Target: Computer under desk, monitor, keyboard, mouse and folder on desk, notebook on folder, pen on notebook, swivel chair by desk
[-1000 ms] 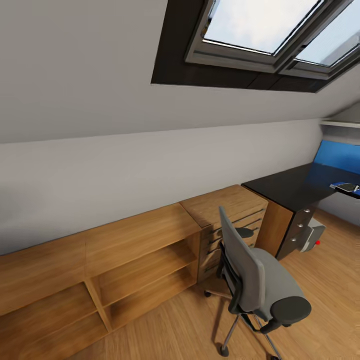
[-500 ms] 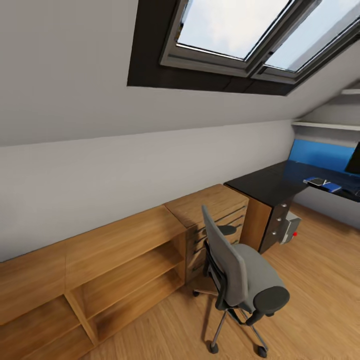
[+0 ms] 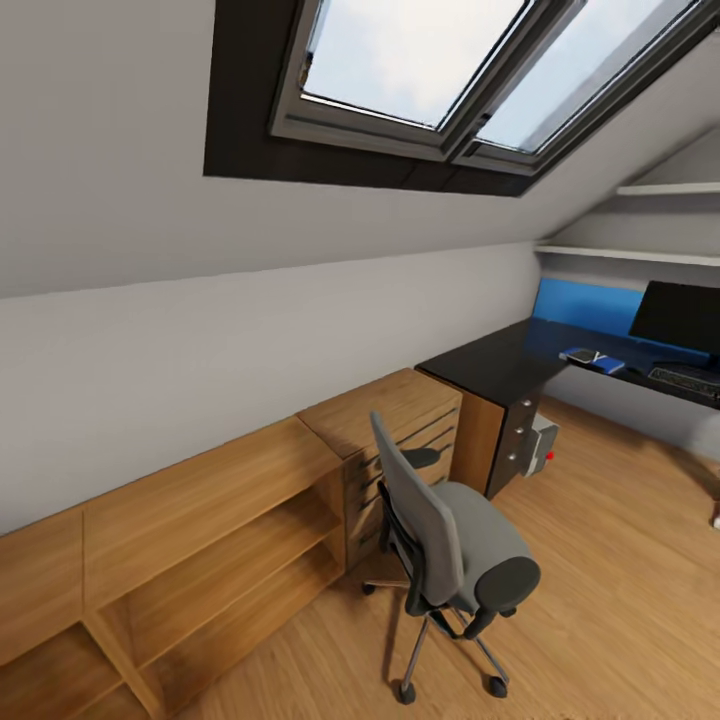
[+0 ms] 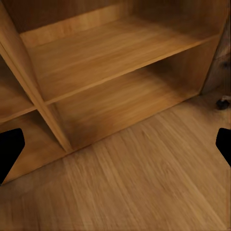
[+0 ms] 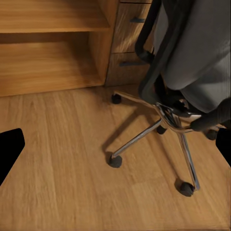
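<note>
Chair ahead of us, both grippers wide, empty. Bench far right with monitor. Better slow down, face seat squarely before reaching.

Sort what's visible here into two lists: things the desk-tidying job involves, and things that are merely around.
Job items:
swivel chair
desk
monitor
keyboard
computer, on the floor beside the desk's drawers

Just around:
wooden shelf unit
wooden drawer cabinet
skylight
wall shelves

Low wooden shelving under skylight
</note>
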